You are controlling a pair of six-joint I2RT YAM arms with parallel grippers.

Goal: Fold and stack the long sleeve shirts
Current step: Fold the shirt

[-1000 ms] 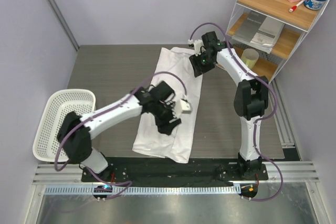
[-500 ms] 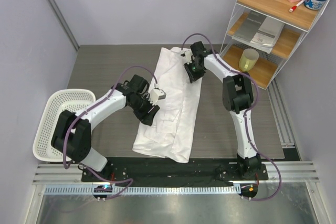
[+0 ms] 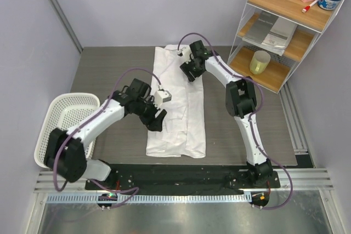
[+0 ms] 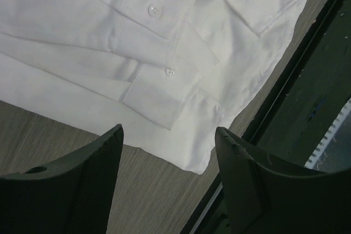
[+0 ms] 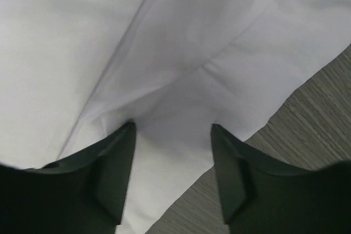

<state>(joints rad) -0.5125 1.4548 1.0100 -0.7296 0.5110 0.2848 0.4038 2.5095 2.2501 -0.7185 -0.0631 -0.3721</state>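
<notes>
Grey wood-grain tabletop (image 3: pixel 109 69) carries one long sleeve shirt (image 3: pixel 184 130) at its middle, a long strip running nearly from far edge to near edge. It lies straighter than a second ago, when its near end slanted left, so the lengthwise fold looks done and the crosswise folds remain. Left jaws hang spread and empty over the buttoned cuff (image 4: pixel 159 97) near the hem. Right jaws, also spread, have their tips on the cloth at the far end, pinching nothing that shows. Beyond stand a white basket (image 3: pixel 66 119) at the left and a wire shelf (image 3: pixel 285 31) at the right, against lilac walls.
</notes>
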